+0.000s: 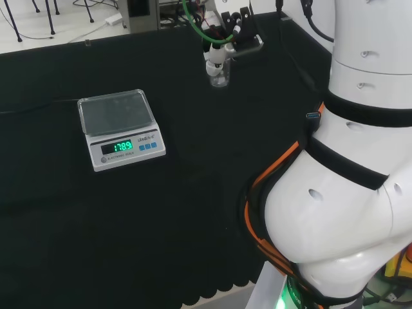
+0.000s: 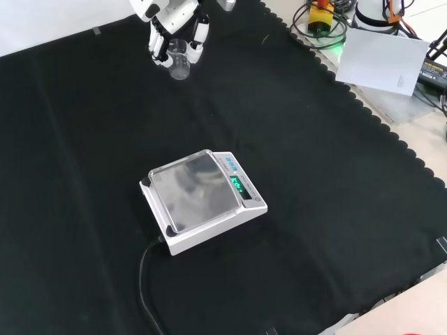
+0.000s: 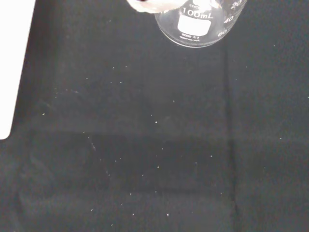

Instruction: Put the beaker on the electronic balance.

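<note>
In the head view the electronic balance (image 1: 121, 131) stands at the left on the black cloth (image 1: 193, 225). It is a white box with a flat, shiny grey pan on top and a lit green display on its sloped front. Far from it, at the upper middle, the hand (image 1: 219, 55) comes down with white fingers over a small beaker (image 1: 219, 78) of clear glass. The fingers are curled around the upper part of the beaker and hold it. The arm's big, smooth white links (image 1: 347, 193) stand at the right, with orange and black cables along them.

In the front view the hand (image 2: 167, 31) is at the top left. The beaker (image 2: 179, 61) is a short clear cylinder, upright, and sits between the black and white fingers (image 2: 198, 35), which close on its sides near the rim. I cannot tell if its bottom touches the cloth. The balance (image 2: 202, 201) lies well apart, near the middle, and a black cable (image 2: 145, 279) runs from it toward the lower edge. The cloth between beaker and balance is bare. The cloth has a scalloped edge at the right, and a grey sheet (image 2: 380, 59) lies beyond it.

In the wrist view the beaker (image 3: 198, 24) is close, round and transparent, with white printed marks on its wall. A white fingertip (image 3: 152, 6) is at its side. Below it is the dusty black cloth (image 3: 145, 145).
</note>
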Controlling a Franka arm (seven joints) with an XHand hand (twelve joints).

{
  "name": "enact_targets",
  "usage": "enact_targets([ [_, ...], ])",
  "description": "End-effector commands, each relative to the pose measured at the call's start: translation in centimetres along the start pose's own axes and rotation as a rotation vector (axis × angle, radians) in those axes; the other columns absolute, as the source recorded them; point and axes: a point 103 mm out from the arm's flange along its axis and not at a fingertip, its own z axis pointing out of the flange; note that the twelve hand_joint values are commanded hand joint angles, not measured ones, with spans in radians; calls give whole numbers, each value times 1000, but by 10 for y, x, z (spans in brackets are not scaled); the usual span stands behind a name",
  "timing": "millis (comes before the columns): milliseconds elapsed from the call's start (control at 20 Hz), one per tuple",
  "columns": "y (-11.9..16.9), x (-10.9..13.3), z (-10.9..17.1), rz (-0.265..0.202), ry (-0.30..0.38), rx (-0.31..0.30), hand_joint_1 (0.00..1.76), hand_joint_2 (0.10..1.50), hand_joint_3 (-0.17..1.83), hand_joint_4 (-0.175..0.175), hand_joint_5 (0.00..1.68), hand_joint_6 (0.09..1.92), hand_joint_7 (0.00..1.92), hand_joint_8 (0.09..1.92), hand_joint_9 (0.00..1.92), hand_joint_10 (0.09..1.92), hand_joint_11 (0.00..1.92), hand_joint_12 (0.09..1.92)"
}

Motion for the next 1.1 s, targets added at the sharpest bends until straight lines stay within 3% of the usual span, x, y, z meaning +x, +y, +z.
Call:
enact_targets([
  [50,-2,5,-3,-12,4,-4,1120,1230,-64,-175,810,1265,611,940,906,1006,869,1076],
  [550,-5,16,-11,-22,-18,-9,1120,1229,-62,-175,810,1265,616,952,907,1012,867,1079],
  [1100,-22,38,-50,-33,-90,-62,1120,1228,-60,-175,811,1265,617,961,910,1017,863,1081],
])
